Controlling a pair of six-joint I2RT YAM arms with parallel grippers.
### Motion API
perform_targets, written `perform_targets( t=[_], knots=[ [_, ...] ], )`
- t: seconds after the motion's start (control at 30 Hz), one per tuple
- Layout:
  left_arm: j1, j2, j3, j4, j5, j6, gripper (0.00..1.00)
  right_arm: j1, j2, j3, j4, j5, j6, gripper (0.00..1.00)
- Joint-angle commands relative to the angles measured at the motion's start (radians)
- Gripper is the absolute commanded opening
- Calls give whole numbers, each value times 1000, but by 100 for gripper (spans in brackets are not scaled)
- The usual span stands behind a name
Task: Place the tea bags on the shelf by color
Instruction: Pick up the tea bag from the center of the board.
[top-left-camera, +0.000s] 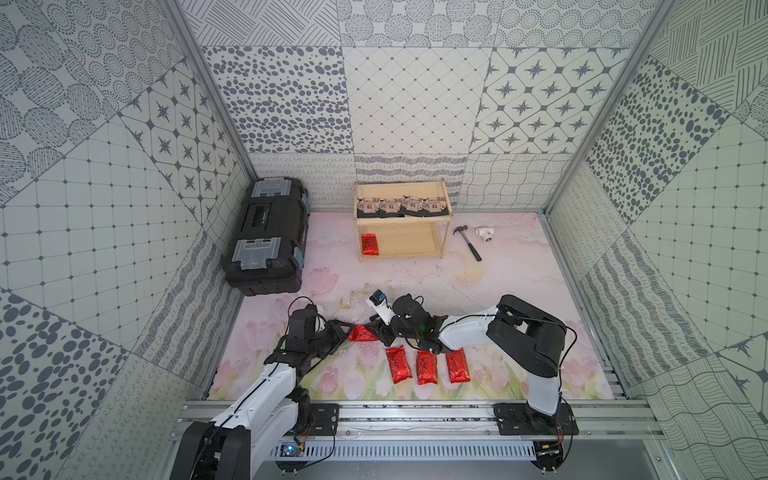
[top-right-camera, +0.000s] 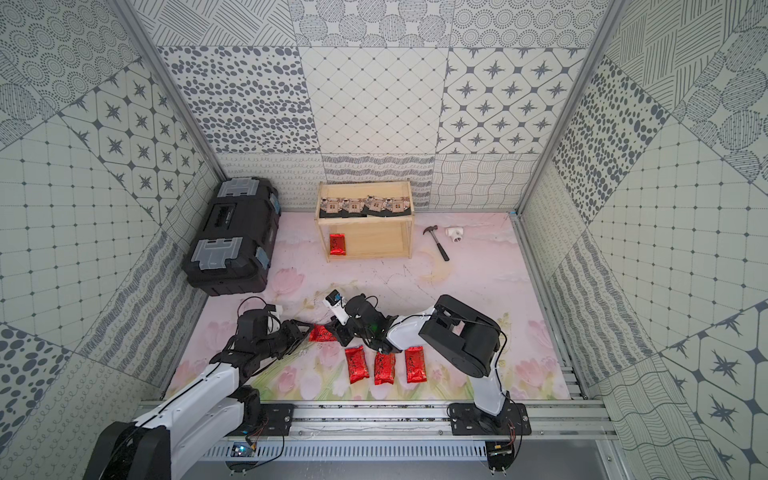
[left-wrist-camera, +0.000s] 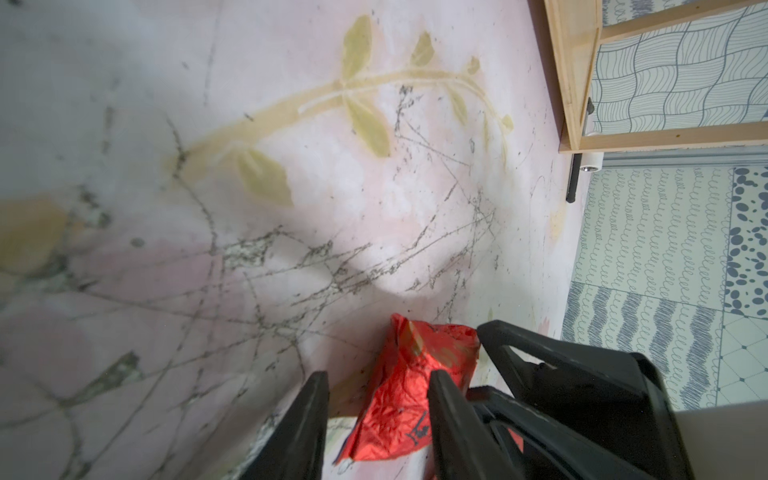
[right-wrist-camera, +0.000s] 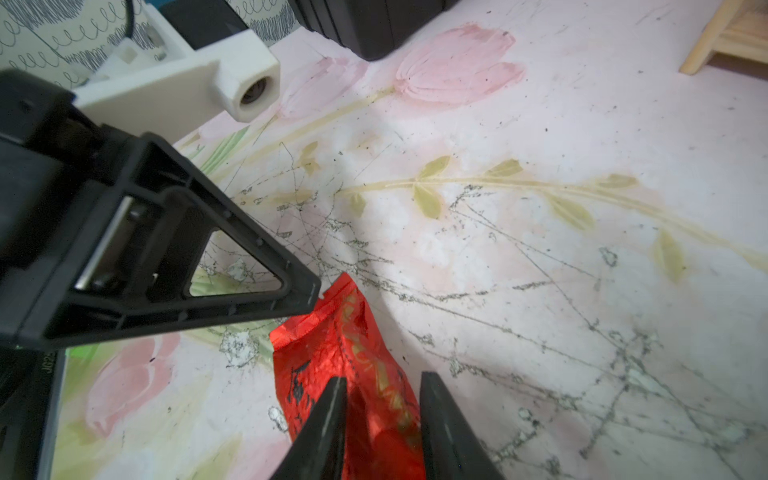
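In both top views the ends of the red packet (top-left-camera: 362, 333) are hidden under the left tool (top-left-camera: 348, 332) and the right tool (top-left-camera: 379, 332), which stand at it from opposite sides; only its middle shows. The right wrist view shows the right tool's fingers (right-wrist-camera: 328, 415) pressed on either side of the packet, clamped on it, the near end cut off by the frame. In the left wrist view it sits crumpled between the left tool's fingers (left-wrist-camera: 444, 415). One touches it, but a thin gap seems to show at the other, so whether that tool grips cannot be told. The dark writing is too small to read. There are five red ones: this one, three more red packets (top-left-camera: 399, 365) (top-left-camera: 426, 368) (top-left-camera: 457, 365) in a row on the bench (top-left-camera: 519, 270) just beside the right tool toward the arm bases, the far ends of two running under the right arm, and a fifth red packet (top-left-camera: 370, 244) on the lower board of the shelf (top-left-camera: 411, 243), well beyond both tools. Four beige-and-black packets (top-left-camera: 368, 206) (top-left-camera: 390, 205) (top-left-camera: 413, 205) (top-left-camera: 434, 204) overlap along its top board. One toolbox (top-left-camera: 266, 237) sits well out past the left tool; one hammer (top-left-camera: 469, 243) and one white pipe fitting (top-left-camera: 485, 233) lie well past the right.
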Motion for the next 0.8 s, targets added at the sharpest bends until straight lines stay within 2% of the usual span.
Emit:
perform_targets(
  t=[0.0,0.2,0.53,0.67,0.77],
  knots=[
    [-9,18,-7,71,33,-12,42,-6,40,-21,68,17,16,34],
    [-47,55,-7,119,14,-12,33,-10,55,-28,92,20,27,34],
    [-62,38,6,88,-16,5,10,-23,43,-36,92,14,33,34],
    [-63,6,29,44,-24,14,4,-34,-17,-36,76,12,52,39],
    [-62,-16,60,26,-17,4,0,-39,-98,-8,-9,55,67,43]
  ],
)
